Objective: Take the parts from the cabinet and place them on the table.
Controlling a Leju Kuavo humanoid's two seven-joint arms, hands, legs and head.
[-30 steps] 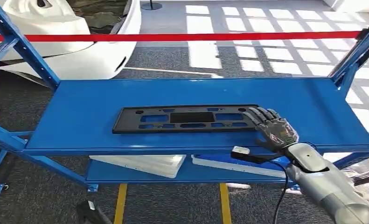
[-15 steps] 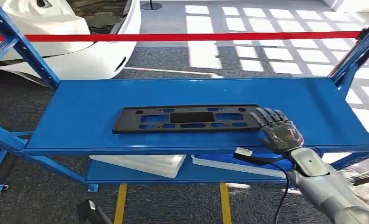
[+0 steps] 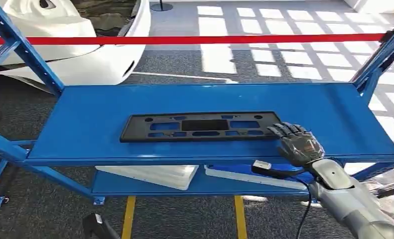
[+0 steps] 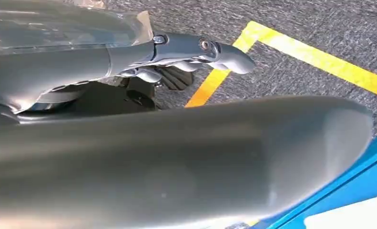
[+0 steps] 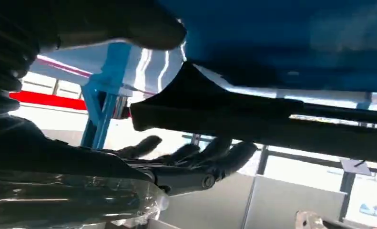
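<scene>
A long black plastic part (image 3: 199, 127) with cut-outs lies flat on the blue cabinet's top shelf (image 3: 85, 124). My right hand (image 3: 297, 142) is at the part's right end, fingers bent down over its corner. In the right wrist view the part's end (image 5: 253, 119) sits between the thumb (image 5: 129, 24) and the spread fingers (image 5: 196, 162), with a gap to the fingers. My left hand (image 4: 191, 59) hangs over the carpet, holding nothing, fingers loosely bent.
Two white flat parts (image 3: 150, 175) (image 3: 254, 177) lie on the lower shelf. A red bar (image 3: 185, 39) runs across behind the cabinet, with a white car body (image 3: 75, 45) beyond it. Blue uprights (image 3: 379, 59) flank the shelf. Yellow floor lines (image 3: 129, 214) run below.
My right hand has drawn slightly right and towards me, and its fingers have bent down from stretched flat to hooked over the part's right end. The part has not moved.
</scene>
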